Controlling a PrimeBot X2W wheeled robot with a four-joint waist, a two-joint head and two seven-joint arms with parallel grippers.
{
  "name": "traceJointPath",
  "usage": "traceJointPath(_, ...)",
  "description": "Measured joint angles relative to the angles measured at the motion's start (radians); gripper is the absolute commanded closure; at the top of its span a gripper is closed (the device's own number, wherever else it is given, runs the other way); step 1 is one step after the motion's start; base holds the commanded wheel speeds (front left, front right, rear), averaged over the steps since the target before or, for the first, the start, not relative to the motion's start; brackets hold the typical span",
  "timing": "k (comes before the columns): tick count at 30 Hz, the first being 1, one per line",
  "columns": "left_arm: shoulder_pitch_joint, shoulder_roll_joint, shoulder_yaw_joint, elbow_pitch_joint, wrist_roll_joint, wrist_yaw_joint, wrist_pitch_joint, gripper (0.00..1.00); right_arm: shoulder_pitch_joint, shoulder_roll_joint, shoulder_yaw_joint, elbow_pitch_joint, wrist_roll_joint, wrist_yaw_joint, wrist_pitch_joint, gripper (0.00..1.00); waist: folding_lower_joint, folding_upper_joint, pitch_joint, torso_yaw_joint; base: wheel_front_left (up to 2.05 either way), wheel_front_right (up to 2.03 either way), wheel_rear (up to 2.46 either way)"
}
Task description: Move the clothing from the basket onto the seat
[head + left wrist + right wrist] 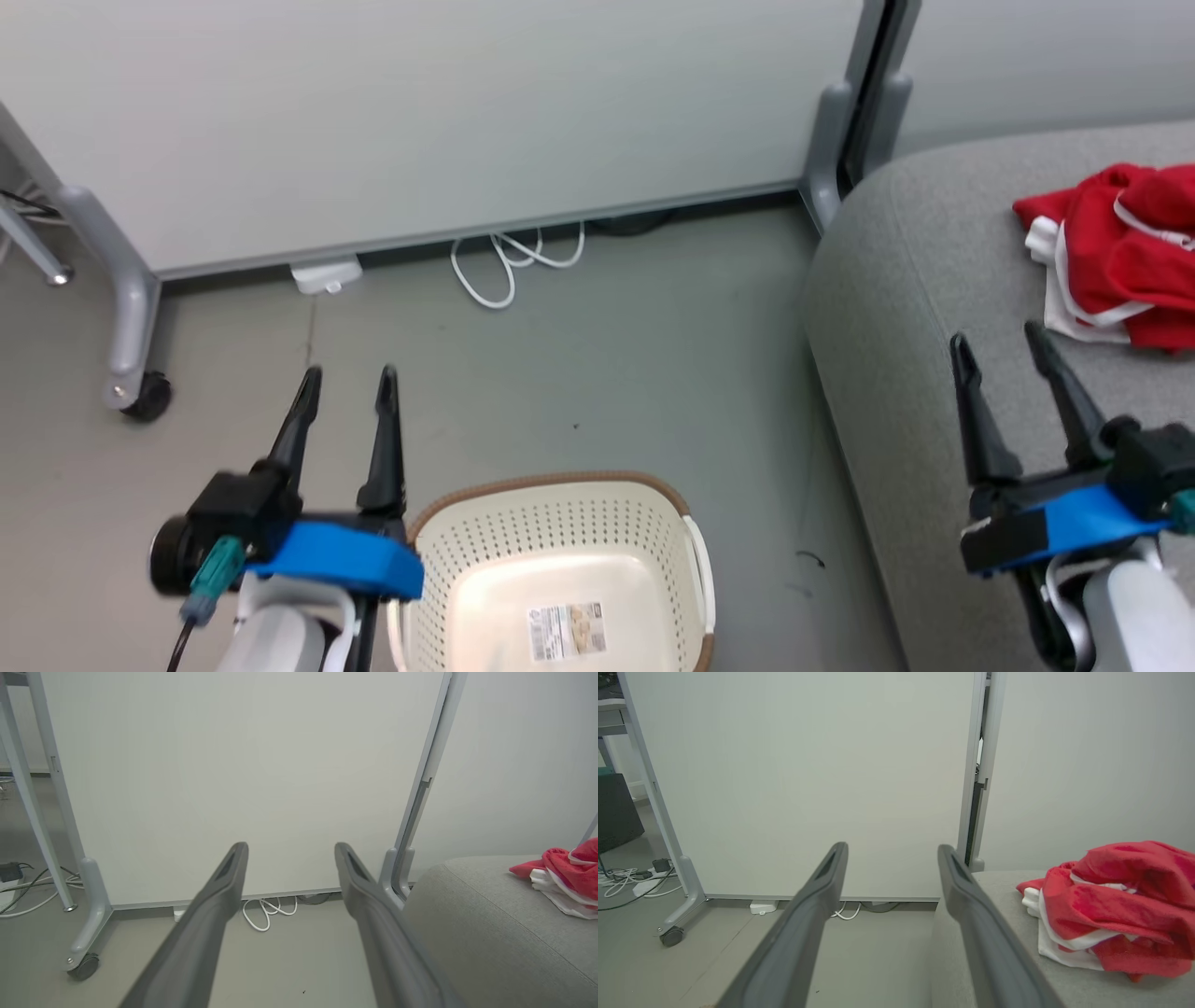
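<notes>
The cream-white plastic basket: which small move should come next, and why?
Probably only drawing the right gripper back from the light-grey fabric sofa: the cream-white perforated basket looks empty, its barcode sticker bare, the red-and-white garments lie heaped on the sofa, and the left gripper is open and empty too.
</notes>
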Motion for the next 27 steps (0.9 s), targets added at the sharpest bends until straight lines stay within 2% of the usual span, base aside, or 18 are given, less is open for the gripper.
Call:
traceJointPath(3,0.065,-0.019,0.06,-0.017,0.019,-0.003,0.0,0.0,0.047,0.027,-0.011,-0.01,-0.005,0.0,0.0,0.0,0.0,0.0,-0.036,0.012,0.0,0.0,0.0)
traceJointPath(10,0.164,-0.058,0.143,-0.043,0.068,-0.043,0.0,0.0,0.144,0.065,-0.033,-0.033,-0.015,0.0,0.0,0.0,0.0,0.0,-0.095,0.029,0.0,0.0,0.0)
traceJointPath(17,0.214,-0.088,0.203,-0.047,0.108,-0.09,0.0,0.0,0.191,0.092,-0.05,-0.034,-0.019,0.0,0.0,0.0,0.0001,0.0,-0.118,0.035,0.0,0.0,0.0)
traceJointPath(27,0.233,-0.125,0.256,-0.026,0.147,-0.133,0.0,0.0,0.218,0.117,-0.049,-0.03,-0.023,0.0,0.0,0.0,0.0003,0.0,-0.123,0.041,0.0,0.0,0.0)
